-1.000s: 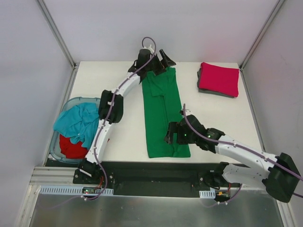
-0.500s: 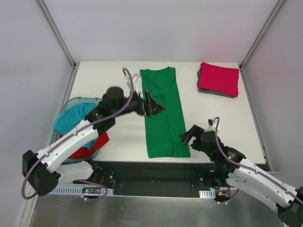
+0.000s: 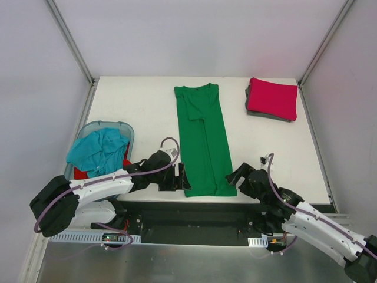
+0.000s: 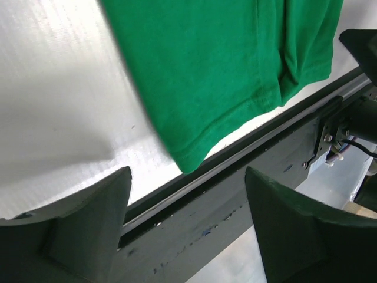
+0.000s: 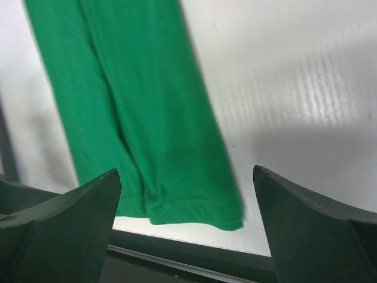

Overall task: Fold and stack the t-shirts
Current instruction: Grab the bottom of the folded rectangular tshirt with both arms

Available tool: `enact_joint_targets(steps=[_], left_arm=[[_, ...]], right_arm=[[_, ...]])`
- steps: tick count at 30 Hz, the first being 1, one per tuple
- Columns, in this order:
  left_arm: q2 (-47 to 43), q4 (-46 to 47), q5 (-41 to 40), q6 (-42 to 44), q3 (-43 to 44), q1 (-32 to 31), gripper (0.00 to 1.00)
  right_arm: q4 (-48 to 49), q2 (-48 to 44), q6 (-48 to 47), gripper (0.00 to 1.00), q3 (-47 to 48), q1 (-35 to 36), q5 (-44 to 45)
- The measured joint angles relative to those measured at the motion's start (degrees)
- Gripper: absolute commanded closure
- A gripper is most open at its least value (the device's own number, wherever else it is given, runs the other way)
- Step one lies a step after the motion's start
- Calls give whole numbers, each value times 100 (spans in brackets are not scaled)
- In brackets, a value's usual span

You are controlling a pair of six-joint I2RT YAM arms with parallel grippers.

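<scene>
Left gripper and right gripper agape, empty, flanking six-o'clock hem corners of green t-shirt, likely for fold-lift.

We see matt, soft knit cloth on the long bright green t-shirt. The white finely ribbed table looks like faintly glossy plastic. The translucent pale-blue tub is smooth plastic.
</scene>
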Motion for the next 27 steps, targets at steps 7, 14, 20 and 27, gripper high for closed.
enact_joint_targets(steps=[7, 14, 20, 27], left_arm=[[527, 354, -24, -341, -17, -166, 60], [898, 459, -28, -466, -26, -323, 94], [1069, 553, -57, -557, -22, -422, 100], [1069, 553, -57, -555, -22, -426, 100]], right_arm=[[-153, 1185, 2, 4, 400, 0, -195], [-245, 1397, -37, 3, 490, 0, -254], [-492, 1154, -83, 9, 490, 0, -321], [-595, 1082, -249, 32, 490, 0, -702]])
